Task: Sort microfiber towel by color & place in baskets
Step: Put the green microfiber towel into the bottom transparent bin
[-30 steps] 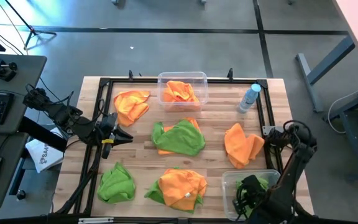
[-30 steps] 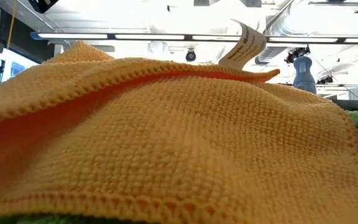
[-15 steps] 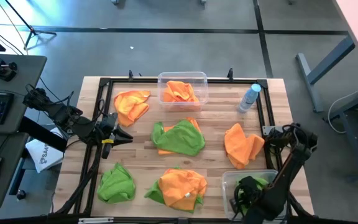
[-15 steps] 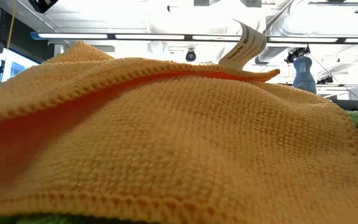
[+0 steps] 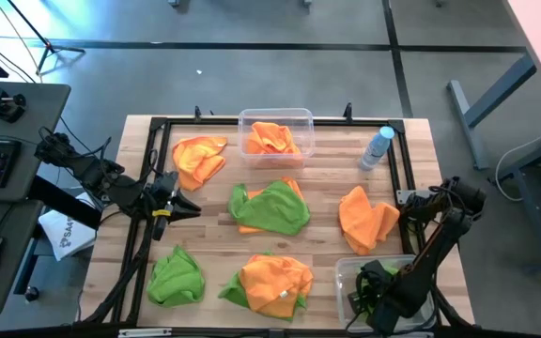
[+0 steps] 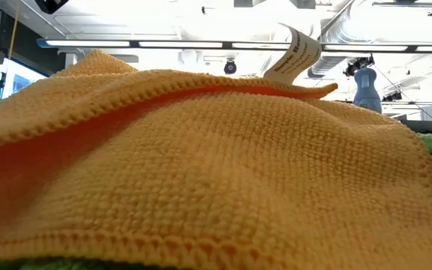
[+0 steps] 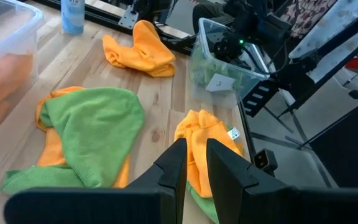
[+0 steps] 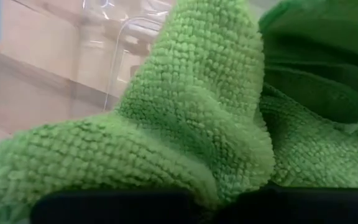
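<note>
Green cloth lies inside the clear basket at 5 o'clock on the wooden surface. The right gripper is down in this basket against the cloth; its fingers are nearly closed. A second basket at 12 o'clock contains an orange cloth. The left gripper hovers at 9 o'clock, fingers nearly closed and empty.

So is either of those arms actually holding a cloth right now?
Left gripper holds nothing. Right gripper is down in the near basket against a green towel; a grip cannot be told.
</note>
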Controlling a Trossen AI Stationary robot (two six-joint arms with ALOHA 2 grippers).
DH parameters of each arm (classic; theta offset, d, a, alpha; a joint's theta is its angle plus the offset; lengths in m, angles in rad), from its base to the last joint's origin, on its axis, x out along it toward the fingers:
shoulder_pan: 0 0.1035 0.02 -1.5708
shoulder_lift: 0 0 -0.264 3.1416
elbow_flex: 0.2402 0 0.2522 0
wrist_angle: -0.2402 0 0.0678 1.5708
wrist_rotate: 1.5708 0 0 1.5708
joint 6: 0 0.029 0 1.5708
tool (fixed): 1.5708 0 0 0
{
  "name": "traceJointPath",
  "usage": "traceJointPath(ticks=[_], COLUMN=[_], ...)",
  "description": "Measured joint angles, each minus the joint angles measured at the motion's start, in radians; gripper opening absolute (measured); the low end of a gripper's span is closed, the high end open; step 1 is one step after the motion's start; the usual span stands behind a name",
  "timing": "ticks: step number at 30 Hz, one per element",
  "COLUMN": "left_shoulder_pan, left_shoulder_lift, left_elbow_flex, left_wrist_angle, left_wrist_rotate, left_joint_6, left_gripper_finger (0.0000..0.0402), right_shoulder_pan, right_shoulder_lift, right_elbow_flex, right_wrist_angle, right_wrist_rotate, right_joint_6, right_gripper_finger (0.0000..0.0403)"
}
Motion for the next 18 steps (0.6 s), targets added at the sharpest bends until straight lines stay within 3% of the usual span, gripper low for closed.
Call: traceJointPath(ticks=[10,18], left_shoulder_pan=[0.000,0.000], left_shoulder_lift=[0.000,0.000], left_elbow_flex=[0.000,0.000], left_wrist_angle=[-0.001,-0.001], left_wrist_rotate=[0.000,-0.019], left_joint_6=[0.010,0.027], left_gripper_finger=[0.0051,0.0051], right_shoulder_pan=[0.007,0.007], right_shoulder_lift=[-0.012,-0.024], right_elbow_flex=[0.083,0.297], right_wrist_angle=[-0.038,-0.317], right_wrist_rotate=[-0.040,-0.036], right_joint_6=[0.000,-0.025], right_gripper_finger=[0.0099,0.0144])
